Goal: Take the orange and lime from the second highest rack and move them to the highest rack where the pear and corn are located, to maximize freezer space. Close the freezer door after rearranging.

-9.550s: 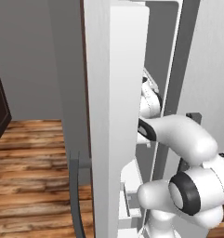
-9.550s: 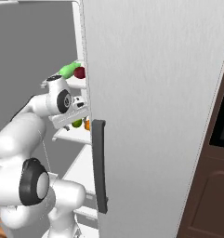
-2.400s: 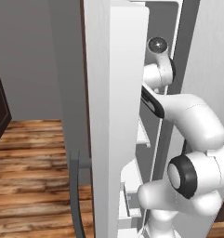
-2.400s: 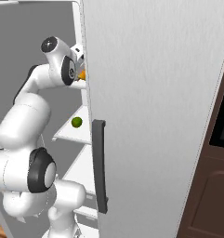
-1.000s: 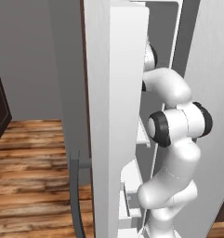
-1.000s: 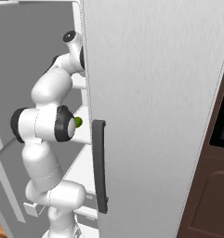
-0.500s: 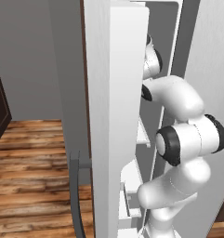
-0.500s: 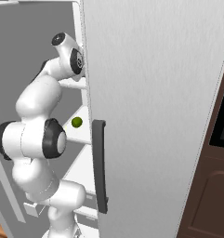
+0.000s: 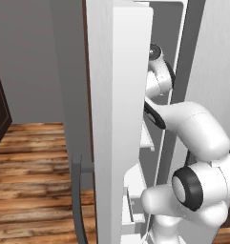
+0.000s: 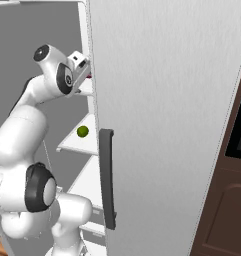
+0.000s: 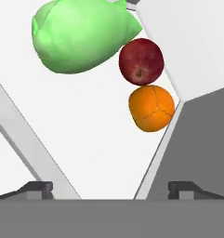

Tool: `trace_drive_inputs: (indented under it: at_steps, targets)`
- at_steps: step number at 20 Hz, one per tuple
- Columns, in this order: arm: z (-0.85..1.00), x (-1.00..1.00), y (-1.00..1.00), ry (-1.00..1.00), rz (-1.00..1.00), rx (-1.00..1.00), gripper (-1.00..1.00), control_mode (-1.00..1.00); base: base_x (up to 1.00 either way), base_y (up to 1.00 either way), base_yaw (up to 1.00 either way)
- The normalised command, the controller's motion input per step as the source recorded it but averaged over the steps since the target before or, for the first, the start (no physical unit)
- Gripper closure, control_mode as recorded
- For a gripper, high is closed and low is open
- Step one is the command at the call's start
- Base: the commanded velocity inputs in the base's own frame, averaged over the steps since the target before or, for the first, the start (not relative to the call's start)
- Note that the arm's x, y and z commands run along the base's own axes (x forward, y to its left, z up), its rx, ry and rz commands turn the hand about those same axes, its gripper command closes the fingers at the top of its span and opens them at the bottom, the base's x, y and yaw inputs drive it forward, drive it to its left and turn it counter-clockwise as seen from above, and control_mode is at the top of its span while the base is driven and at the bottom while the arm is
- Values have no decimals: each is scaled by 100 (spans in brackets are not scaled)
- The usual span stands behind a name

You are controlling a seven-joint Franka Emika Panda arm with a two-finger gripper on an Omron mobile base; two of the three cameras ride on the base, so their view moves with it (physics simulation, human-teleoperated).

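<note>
gripper (image 11: 111, 186): two dark finger tips at bottom of hand view, set wide apart, nothing between them; released.
top rack (image 11: 95, 139): white shelf surface, center of hand view, carries the fruit.
orange (image 11: 151, 108): right of center in hand view, lying on the top rack beside the grey side wall, well apart from the finger tips.
red fruit (image 11: 141, 62): dark red, round, just above the orange in the frame, touching it; apple or pear, cannot tell.
green item (image 11: 81, 36): pale green lumpy bulk at upper left of hand view, touching the red fruit; likely the corn in husk.
arm (image 10: 37, 105): rises from lower left of right base view, wrist at upper left, hand pointing into the top shelf.
lime (image 10: 82, 131): small green ball on the white second rack (image 10: 79, 140), left of center in right base view, below the hand.
freezer door (image 9: 119, 119): open, white inner slab running down center of left base view, with white bins low down and the dark bar handle (image 9: 77, 200) at lower left.
</note>
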Motion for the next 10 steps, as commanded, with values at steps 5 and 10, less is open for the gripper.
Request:
trace_drive_inputs:
  at_steps: [5,10]
  targets:
    - [-2,-93,16,0,-8,8,-100,-100,0,0,0]
    - [-23,-80,5,2,0,3,-100,-100,0,0,0]
